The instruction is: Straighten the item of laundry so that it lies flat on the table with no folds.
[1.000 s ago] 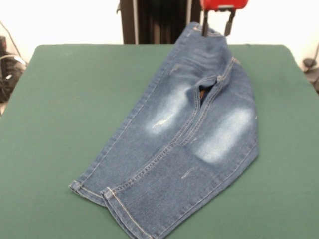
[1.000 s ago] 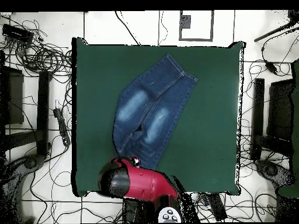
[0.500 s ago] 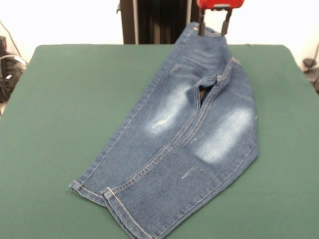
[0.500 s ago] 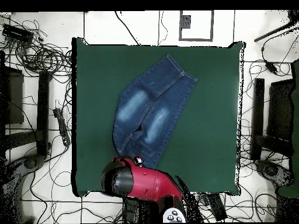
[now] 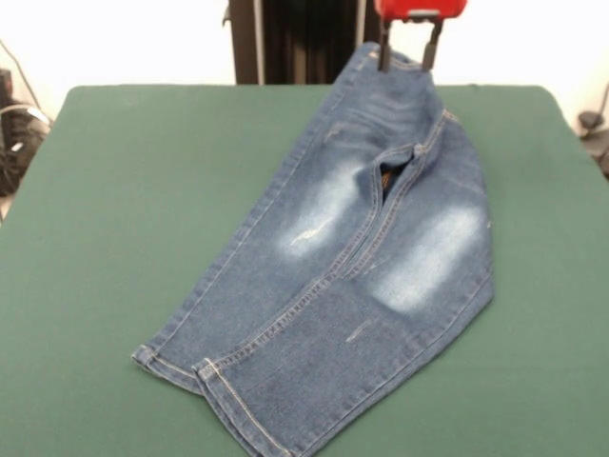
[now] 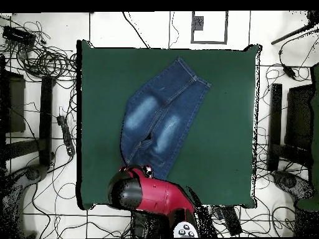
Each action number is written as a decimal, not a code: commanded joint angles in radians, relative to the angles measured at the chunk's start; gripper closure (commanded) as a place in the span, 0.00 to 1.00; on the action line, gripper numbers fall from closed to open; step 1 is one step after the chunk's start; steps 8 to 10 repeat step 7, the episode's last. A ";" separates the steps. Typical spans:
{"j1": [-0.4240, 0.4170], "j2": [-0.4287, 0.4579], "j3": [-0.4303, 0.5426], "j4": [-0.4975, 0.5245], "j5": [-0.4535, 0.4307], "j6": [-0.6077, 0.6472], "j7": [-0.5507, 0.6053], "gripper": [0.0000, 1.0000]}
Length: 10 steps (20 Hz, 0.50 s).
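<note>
Small blue denim jeans (image 5: 366, 257) lying diagonally across dark green felt table (image 5: 124, 219), waistband at its robot-side edge under red-and-black gripper (image 5: 408, 57), fingers apart, holding nothing

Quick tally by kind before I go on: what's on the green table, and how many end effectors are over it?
Small blue denim jeans with faded thigh patches: 1
Red and black end effector: 1
Dark green felt-topped table: 1
Total: 3
</note>
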 commanded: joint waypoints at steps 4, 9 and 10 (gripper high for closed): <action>-0.010 0.074 0.050 -0.004 0.024 -0.037 0.214 0.00; -0.004 0.083 0.047 -0.010 0.026 -0.035 0.217 0.00; -0.004 0.083 0.047 -0.010 0.026 -0.035 0.217 0.00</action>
